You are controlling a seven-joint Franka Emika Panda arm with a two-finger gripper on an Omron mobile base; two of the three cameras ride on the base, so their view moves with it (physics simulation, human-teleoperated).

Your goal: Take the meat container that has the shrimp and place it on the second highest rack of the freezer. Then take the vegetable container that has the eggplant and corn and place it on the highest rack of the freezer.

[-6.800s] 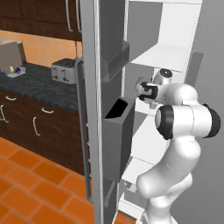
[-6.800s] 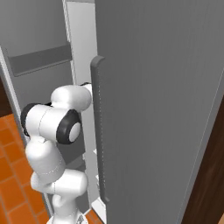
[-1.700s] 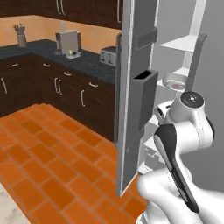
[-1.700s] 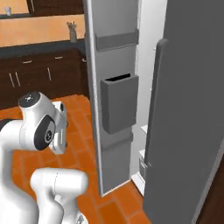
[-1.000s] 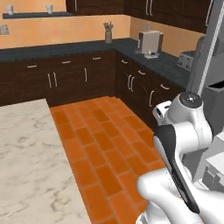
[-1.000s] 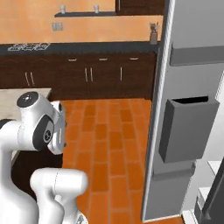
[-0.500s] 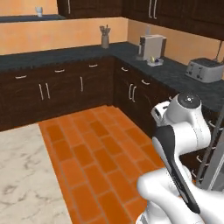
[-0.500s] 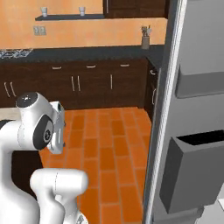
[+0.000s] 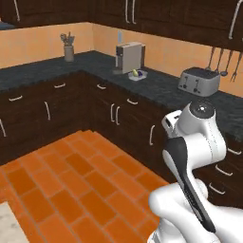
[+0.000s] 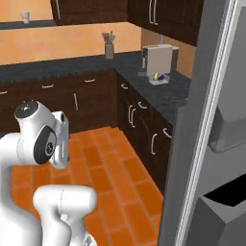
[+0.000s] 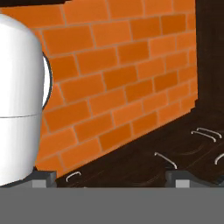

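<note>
End effector [image 11: 111,177] spread, facing floor [image 11: 109,78], cabinets [image 11: 183,148]

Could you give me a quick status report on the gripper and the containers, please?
Gripper open, empty, pointed at brick floor and dark cabinets. One small container on the counter by the coffee machine; contents too small to tell. Open freezer door at right.

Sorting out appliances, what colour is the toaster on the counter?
Silver-grey toaster, clearest in the left base view.

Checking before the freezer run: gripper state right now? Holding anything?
Gripper: open, jaws wide apart, nothing between the fingertips; it points at the orange brick floor and dark cabinets.
</note>
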